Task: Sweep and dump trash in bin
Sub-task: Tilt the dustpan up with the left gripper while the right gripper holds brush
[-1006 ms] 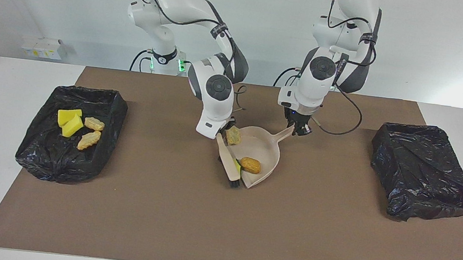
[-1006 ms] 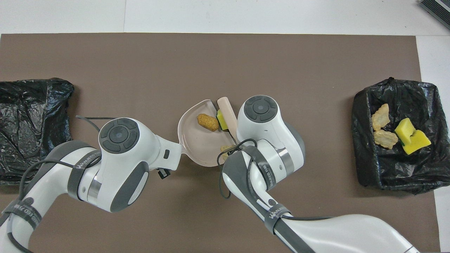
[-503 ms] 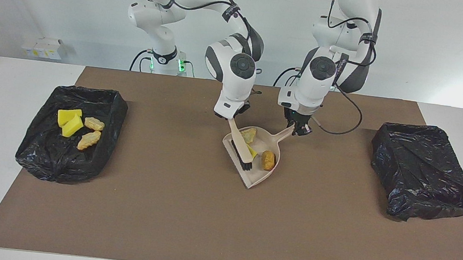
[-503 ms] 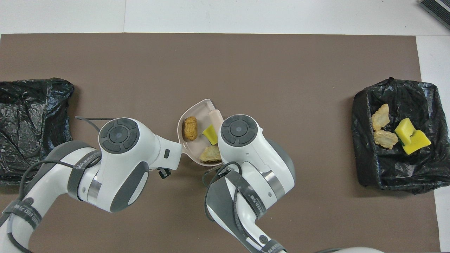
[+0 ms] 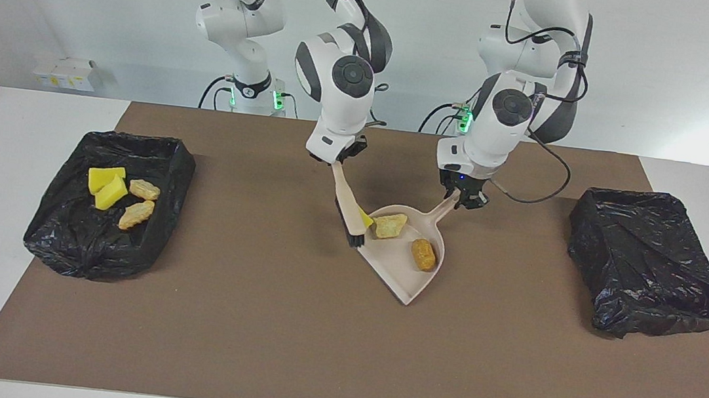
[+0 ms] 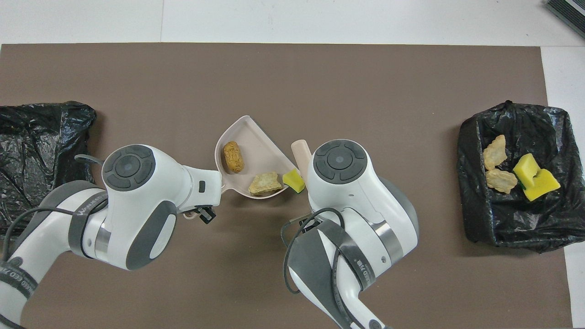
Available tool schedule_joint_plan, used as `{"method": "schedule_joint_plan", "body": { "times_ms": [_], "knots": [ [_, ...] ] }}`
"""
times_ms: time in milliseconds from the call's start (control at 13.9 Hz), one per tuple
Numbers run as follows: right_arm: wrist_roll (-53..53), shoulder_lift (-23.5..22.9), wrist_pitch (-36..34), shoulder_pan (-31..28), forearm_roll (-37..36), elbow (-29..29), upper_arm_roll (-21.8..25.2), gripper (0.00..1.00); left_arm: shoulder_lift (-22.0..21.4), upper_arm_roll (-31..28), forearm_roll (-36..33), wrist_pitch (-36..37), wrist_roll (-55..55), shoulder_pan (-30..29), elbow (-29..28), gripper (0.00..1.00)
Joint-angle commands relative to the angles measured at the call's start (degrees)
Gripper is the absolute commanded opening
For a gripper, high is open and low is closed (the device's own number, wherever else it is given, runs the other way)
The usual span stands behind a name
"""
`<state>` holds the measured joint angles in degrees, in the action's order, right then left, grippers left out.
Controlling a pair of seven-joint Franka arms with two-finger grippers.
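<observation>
- Facing view shows the trash split between two places: an orange-tan lump [image 5: 424,254] and a paler ridged lump [image 5: 389,225] lie in the dustpan [image 5: 405,277] near the middle of the brown mat [image 5: 287,337], and a yellow sponge chunk [image 5: 365,220] sits at the dustpan's rim against the brush [image 5: 347,208].
- More scraps, two yellow sponge pieces [image 5: 106,187] and two tan lumps [image 5: 140,203], lie in the black-lined bin [image 5: 60,240] at the right arm's end of the table.
- Left gripper [image 5: 465,197] is clamped on the dustpan's handle, which slopes up from the pan toward the robots.
- Right gripper [image 5: 340,158] is clamped on the brush's handle; the brush hangs slanted, its dark bristles down at the dustpan's edge on the right arm's side.
- Second black-lined bin [image 5: 650,270] stands at the left arm's end of the table, with no scraps visible in it.
- Overhead view has both arms covering their grippers; the dustpan [image 6: 256,137] and its two lumps show between them.
</observation>
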<state>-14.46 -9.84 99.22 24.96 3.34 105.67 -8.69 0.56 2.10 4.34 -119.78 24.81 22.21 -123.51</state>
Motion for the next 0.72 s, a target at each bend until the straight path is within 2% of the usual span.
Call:
{"method": "schedule_joint_plan", "body": {
  "times_ms": [0, 72, 359, 646],
  "knots": [
    [0.6, 1.8, -0.5, -0.5, 3.6, 1.0, -0.3, 0.0, -2.1, 0.3, 1.4, -0.7, -1.3, -1.2, -0.5, 0.0],
    [0.2, 1.8, 0.7, -0.4, 6.0, 1.3, -0.3, 0.0, -2.1, 0.3, 1.4, -0.5, -1.3, -1.2, -0.6, 0.0],
    [-1.5, 1.6, 6.0, 1.0, 7.7, 0.9, -0.5, 0.0, -3.8, 0.3, 1.4, -0.3, 4.8, -0.5, -2.7, 0.0],
    [-1.8, 1.0, 16.1, 2.6, 16.3, 1.3, -0.4, 0.0, -6.3, 0.4, 1.4, -0.1, 7.1, -0.4, -7.0, 0.0]
  ]
}}
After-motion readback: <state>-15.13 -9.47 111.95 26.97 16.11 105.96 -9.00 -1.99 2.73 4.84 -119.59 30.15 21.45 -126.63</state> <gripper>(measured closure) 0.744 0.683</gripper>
